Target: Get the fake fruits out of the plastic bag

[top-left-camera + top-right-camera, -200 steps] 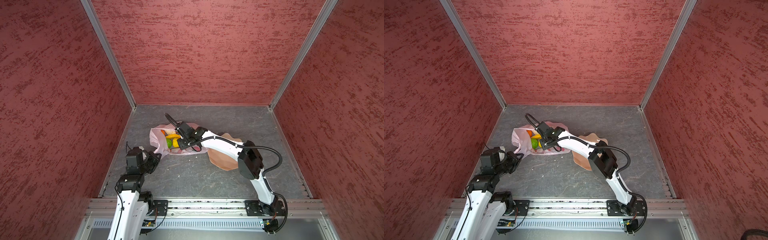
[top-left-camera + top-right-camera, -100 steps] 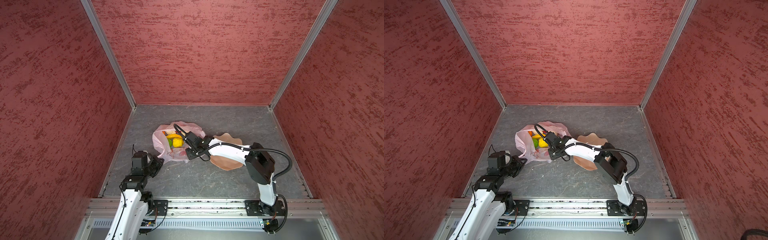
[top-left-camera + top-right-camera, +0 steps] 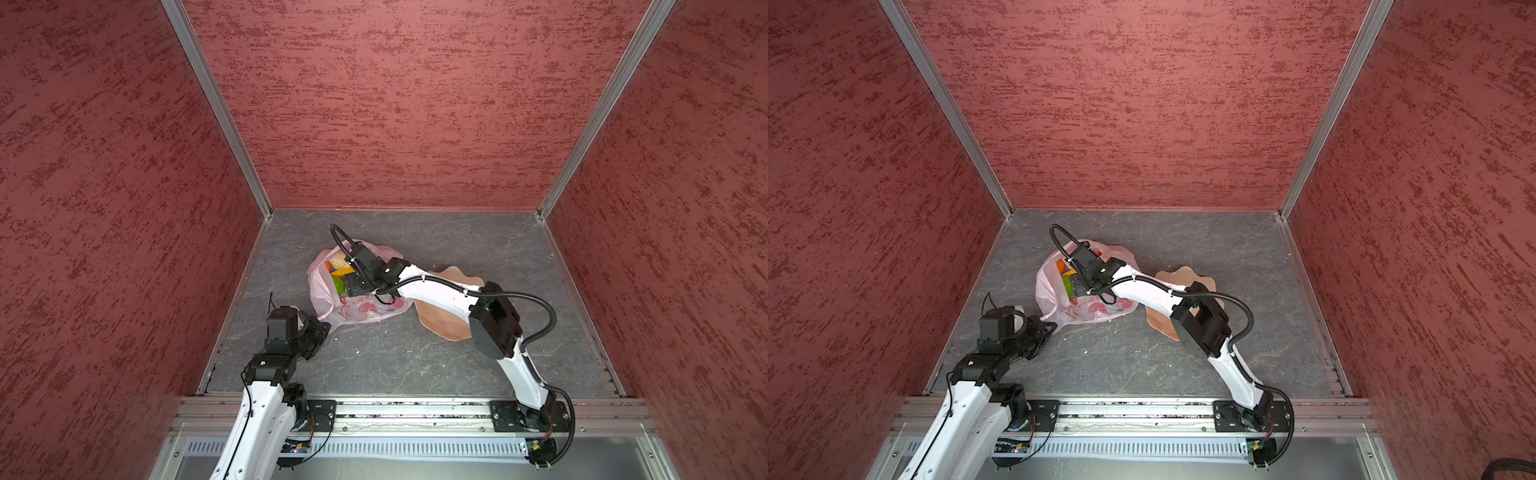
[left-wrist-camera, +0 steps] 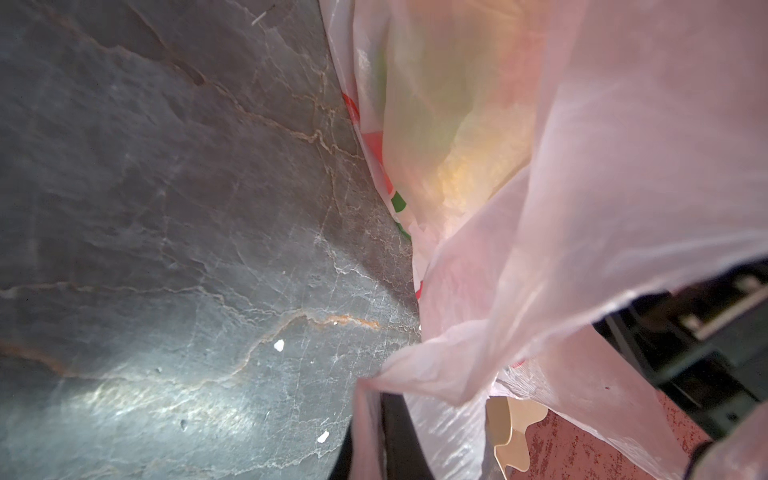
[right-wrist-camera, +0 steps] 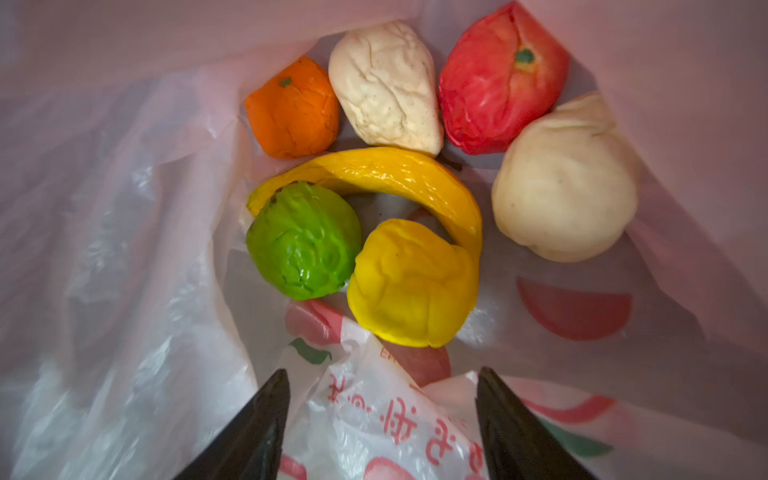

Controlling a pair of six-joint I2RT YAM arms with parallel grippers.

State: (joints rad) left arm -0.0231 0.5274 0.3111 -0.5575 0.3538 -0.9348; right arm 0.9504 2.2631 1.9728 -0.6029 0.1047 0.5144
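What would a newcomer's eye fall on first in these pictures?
The bright fake fruits, seven of them, lie inside the pale-pink plastic bag on the grey table. The right gripper hangs open over them in the bag's mouth; the left gripper, shut, pinches the bag's near edge.

My left arm [image 3: 257, 411] and right arm [image 3: 440, 293] are white shells with black joints. Ribbed black cable [image 3: 552, 314] loops off the right.

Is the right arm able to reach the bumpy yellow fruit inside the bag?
Probably yes. The right tool is open inside the plastic bag, pointing at the bumpy yellow fruit, which lies uncovered just ahead. Only a crumpled fold of bag sits between its tips.
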